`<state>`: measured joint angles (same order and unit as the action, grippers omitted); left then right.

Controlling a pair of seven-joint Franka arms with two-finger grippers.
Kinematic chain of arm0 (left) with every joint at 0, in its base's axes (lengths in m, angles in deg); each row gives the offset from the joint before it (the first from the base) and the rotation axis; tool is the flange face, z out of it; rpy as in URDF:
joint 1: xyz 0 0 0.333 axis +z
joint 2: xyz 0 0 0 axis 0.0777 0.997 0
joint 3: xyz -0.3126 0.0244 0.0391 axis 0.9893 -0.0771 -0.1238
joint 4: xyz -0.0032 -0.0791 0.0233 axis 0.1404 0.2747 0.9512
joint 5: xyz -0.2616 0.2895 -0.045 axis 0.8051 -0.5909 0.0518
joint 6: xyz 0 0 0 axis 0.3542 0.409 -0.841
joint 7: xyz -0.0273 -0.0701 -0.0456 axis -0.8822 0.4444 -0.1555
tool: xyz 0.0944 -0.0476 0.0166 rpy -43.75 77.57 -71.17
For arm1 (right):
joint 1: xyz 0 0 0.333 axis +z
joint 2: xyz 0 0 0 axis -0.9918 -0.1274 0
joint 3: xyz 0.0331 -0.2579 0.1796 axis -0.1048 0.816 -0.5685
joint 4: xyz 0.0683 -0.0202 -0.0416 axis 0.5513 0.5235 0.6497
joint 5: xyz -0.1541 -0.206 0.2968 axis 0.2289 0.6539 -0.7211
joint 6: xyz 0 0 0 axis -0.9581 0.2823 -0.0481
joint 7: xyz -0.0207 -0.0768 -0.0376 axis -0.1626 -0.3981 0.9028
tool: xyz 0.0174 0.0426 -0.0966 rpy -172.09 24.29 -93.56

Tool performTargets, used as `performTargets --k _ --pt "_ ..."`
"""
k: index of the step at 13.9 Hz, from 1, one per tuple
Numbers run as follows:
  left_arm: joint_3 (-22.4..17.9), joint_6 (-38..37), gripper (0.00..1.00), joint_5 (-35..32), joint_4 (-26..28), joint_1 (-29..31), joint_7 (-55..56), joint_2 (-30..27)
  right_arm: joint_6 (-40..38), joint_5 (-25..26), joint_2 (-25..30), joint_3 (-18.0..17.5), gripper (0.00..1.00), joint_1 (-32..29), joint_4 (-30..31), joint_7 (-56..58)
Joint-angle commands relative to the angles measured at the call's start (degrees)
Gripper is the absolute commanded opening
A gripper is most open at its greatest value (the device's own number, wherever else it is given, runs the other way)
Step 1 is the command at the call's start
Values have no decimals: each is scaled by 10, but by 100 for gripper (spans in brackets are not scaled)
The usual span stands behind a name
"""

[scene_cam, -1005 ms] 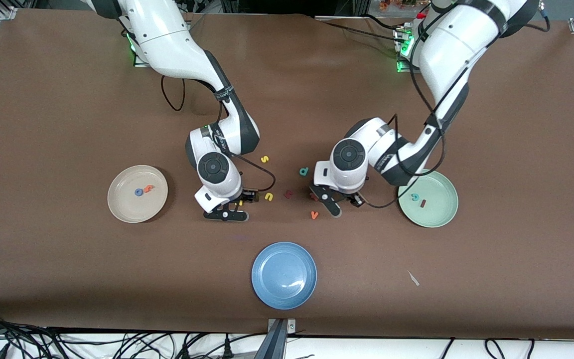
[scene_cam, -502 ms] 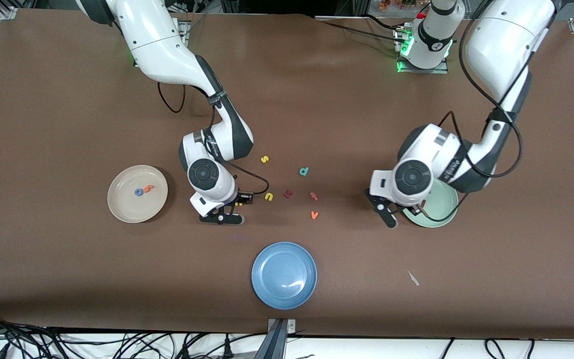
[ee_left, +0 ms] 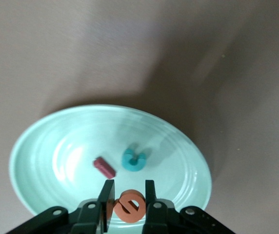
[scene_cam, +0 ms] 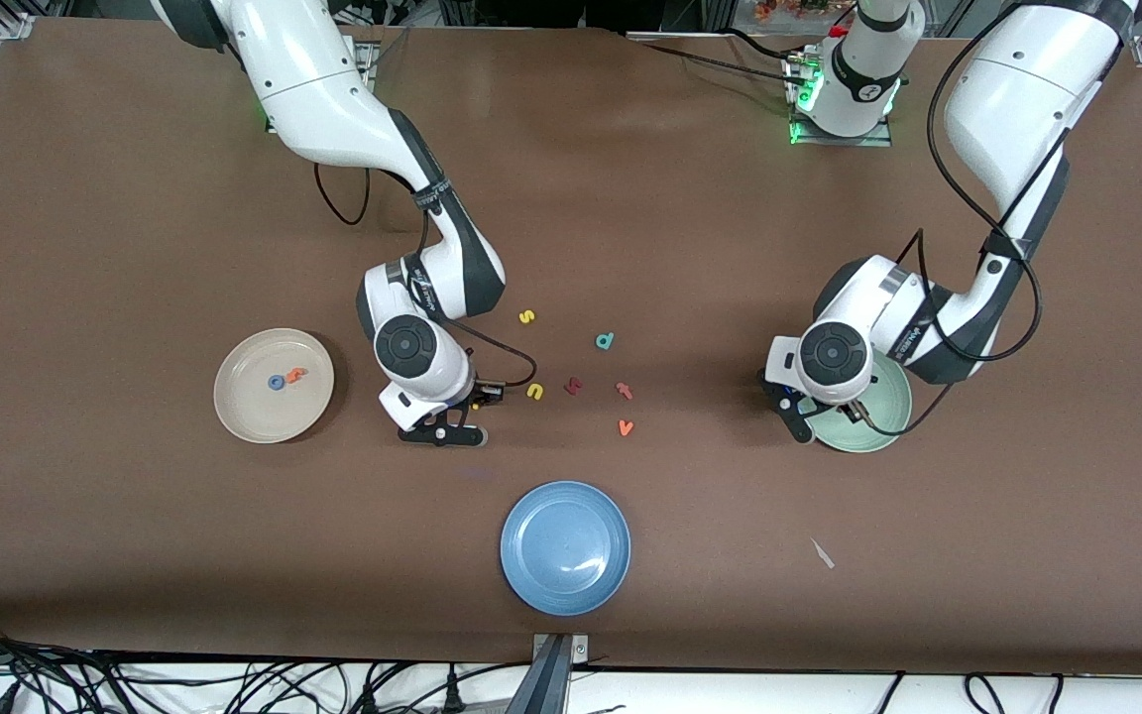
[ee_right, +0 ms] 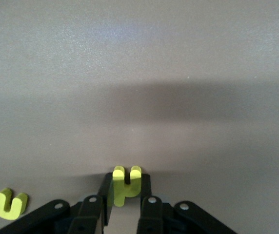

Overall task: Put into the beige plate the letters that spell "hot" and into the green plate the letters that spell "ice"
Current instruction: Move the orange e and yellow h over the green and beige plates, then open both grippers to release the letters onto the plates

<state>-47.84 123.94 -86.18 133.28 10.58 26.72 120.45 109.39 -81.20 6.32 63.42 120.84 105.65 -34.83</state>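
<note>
My left gripper [ee_left: 129,189] hangs over the green plate [ee_left: 47,161] and is shut on the round orange "e" [ee_left: 129,207]. In that plate lie the dark red "i" [ee_left: 104,167] and the teal "c" [ee_left: 134,160]. In the front view the left wrist hides most of the green plate [scene_cam: 883,426]. My right gripper [scene_cam: 452,415] is down at the table, between the beige plate and the loose letters, shut on the yellow "h" [ee_right: 125,187]. The beige plate [scene_cam: 249,407] holds the blue "o" [scene_cam: 276,382] and the orange "t" [scene_cam: 295,374].
Loose letters lie mid-table: a yellow "u" [scene_cam: 534,391], a yellow "s" [scene_cam: 526,317], a teal "d" [scene_cam: 606,341], a dark red letter [scene_cam: 573,386], a small red-orange letter [scene_cam: 623,390] and an orange "v" [scene_cam: 626,427]. A blue plate [scene_cam: 565,547] sits nearer the front camera.
The left arm has swung from the loose letters to over the green plate, carrying the orange "e". The right gripper's fingers have closed on the yellow "h".
</note>
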Motion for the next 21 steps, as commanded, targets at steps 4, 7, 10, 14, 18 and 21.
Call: performTargets --k 4,7,10,14,18,21 --pt "24 11 100 -8 44 21 9 -57 -127 -38 52 0 0 -78 -24 106" --pt "23 5 100 64 33 29 6 -95 -163 -32 102 37 0 -78 25 116" --pt "23 -14 100 150 10 41 7 -138 -93 -21 179 65 0 -78 165 146" --pt "23 -155 100 245 -97 43 29 -140 -7 -22 240 139 0 -79 300 301" --pt "24 -200 100 314 -137 44 167 -147 13 -26 221 149 29 -93 296 353" --pt "21 -218 100 311 -149 41 253 -185 4 -28 218 145 100 -91 264 339"
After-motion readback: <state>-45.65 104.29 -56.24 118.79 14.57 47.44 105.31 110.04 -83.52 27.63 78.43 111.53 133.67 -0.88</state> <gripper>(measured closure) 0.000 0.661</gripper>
